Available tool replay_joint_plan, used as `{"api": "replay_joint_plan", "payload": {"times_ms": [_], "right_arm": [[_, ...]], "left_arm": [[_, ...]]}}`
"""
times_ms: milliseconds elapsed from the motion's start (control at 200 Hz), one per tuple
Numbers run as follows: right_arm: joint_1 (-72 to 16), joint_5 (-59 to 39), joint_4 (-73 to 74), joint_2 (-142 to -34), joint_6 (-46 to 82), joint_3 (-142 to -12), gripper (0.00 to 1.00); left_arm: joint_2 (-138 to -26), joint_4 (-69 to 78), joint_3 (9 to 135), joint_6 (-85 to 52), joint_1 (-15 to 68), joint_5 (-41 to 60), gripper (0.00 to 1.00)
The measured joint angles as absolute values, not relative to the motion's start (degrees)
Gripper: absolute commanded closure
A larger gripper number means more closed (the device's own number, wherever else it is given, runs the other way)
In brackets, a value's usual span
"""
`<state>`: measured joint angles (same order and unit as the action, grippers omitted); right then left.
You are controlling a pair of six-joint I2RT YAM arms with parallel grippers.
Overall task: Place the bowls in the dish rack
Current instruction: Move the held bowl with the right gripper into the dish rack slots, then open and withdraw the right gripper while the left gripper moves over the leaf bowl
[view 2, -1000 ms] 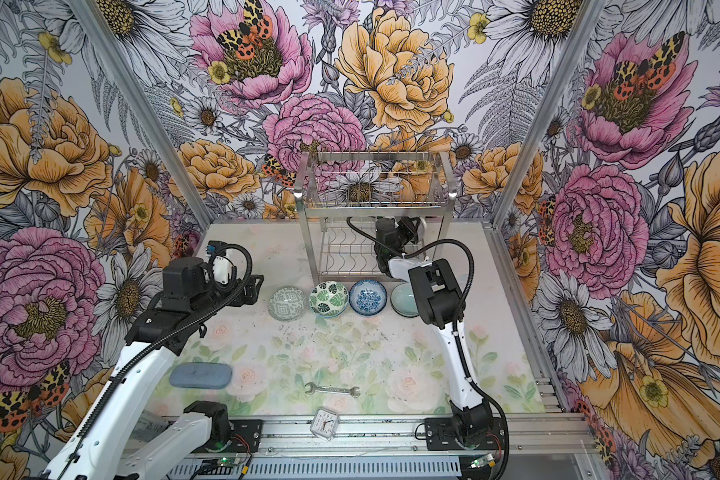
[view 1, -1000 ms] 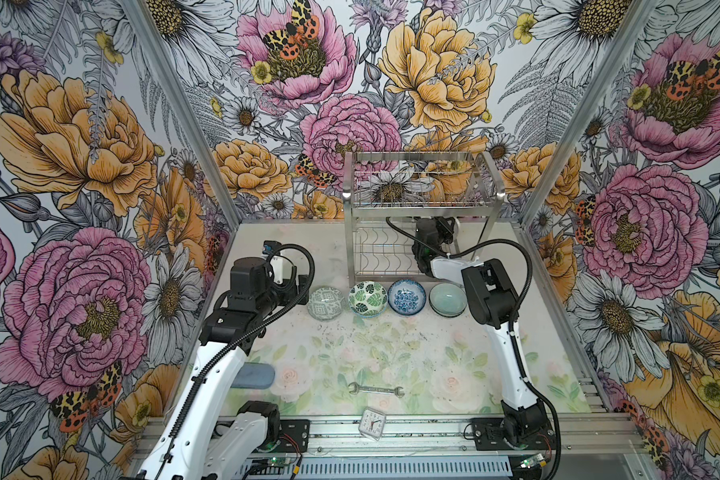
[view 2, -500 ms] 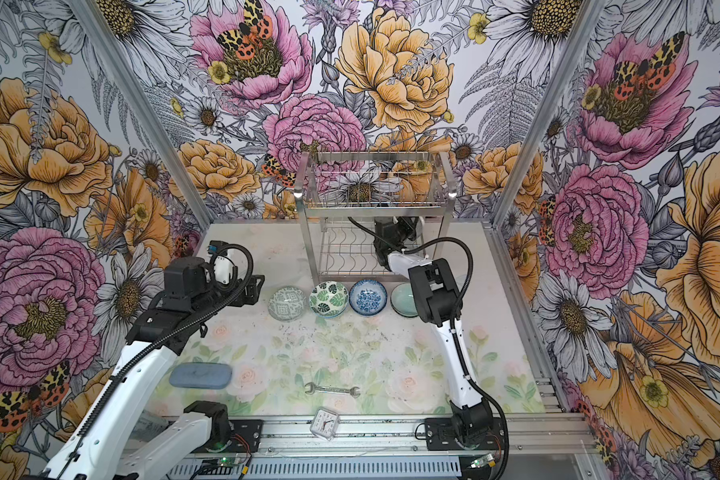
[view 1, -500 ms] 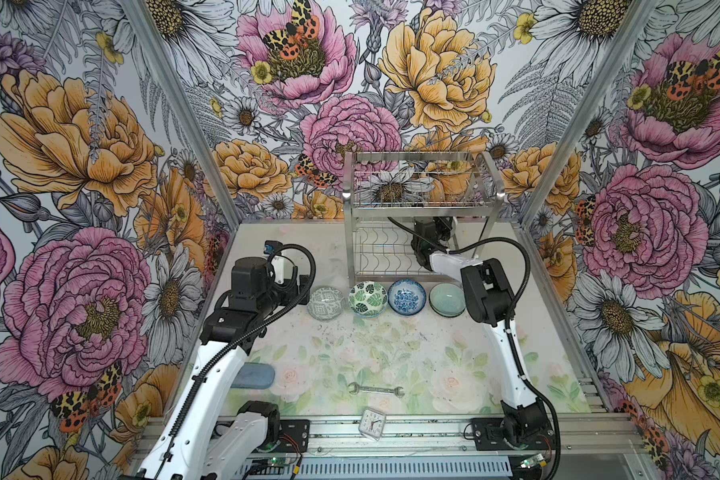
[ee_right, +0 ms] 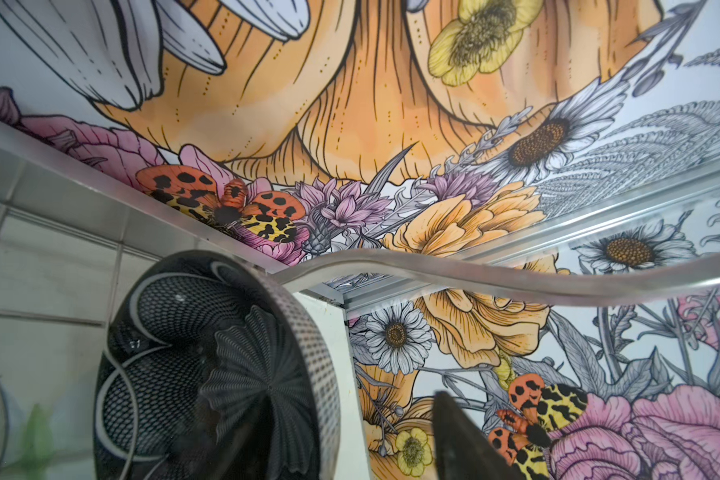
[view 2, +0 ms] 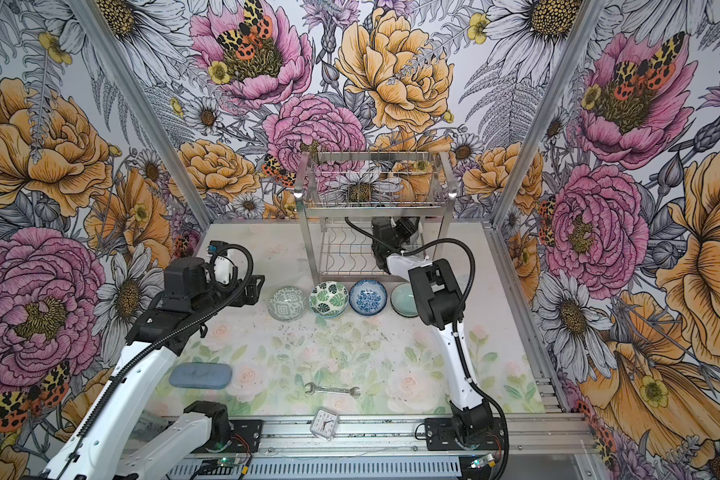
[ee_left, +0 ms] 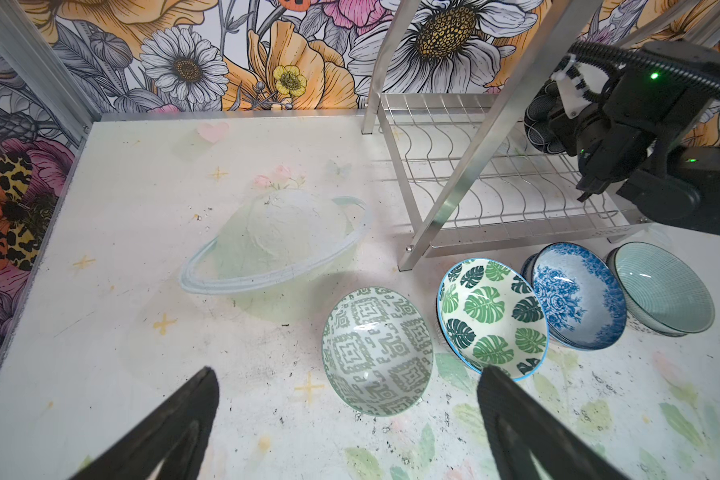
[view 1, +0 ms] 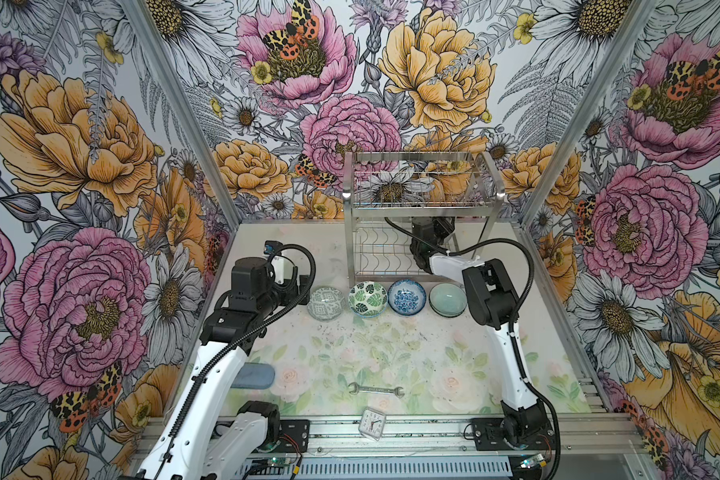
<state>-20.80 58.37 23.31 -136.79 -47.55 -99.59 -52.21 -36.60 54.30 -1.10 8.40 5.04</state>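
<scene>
Bowls (view 1: 367,298), four in all, are set mouth-up in a left-to-right row just before the dish rack (view 1: 420,203). The celadon bowl (view 2: 402,300) at the right end is partly covered by the right arm. A dark grey bowl (ee_right: 217,374) is stood on edge in the lower wavy-wire tier, hollow turned toward the right wrist camera, and is hard to make out in both top views. The right gripper (view 1: 433,228) is opened beside it: one finger (ee_right: 458,432) stands clear of the rim, the other shows dark against the bowl's hollow. The left gripper (ee_left: 348,374) is spread wide, holding nothing.

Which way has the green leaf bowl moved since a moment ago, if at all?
No. The green leaf bowl sits in the same spot, just in front of the dish rack's nearest front leg.
</scene>
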Motion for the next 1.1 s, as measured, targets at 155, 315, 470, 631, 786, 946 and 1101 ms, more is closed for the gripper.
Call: {"api": "replay_joint_plan", "payload": {"times_ms": [155,315,470,631,786,946,1101], "right_arm": [[-21.71,57.93,21.71,-130.26,-45.67,-94.56,0.01],[-23.79,56.73,18.72,-120.55,-41.74,-86.94,0.00],[-27.83,53.80,15.40,-111.46,-36.27,-77.01,0.00],[-33.06,48.29,7.73,-101.69,-27.86,-66.74,0.00],[-35.81,41.85,0.36,-88.71,-16.80,-57.95,0.00],[-35.81,36.49,-4.73,-74.67,-5.58,-52.10,0.00],[-35.62,34.09,-7.90,-67.00,0.86,-49.17,0.00]], "left_arm": [[-52.10,-36.60,54.30,-1.10,8.40,5.04,0.01],[-51.81,-36.62,54.30,-1.10,8.40,5.19,0.01],[-51.53,-36.80,54.41,-1.65,8.75,5.67,0.01],[-54.15,-37.98,56.36,-4.03,10.98,5.74,0.01],[-58.11,-38.13,56.38,-6.61,17.54,4.27,0.01],[-62.87,-36.99,56.34,-9.91,22.98,1.96,0.01],[-68.95,-31.88,55.59,-12.60,26.17,1.02,0.01]]}}
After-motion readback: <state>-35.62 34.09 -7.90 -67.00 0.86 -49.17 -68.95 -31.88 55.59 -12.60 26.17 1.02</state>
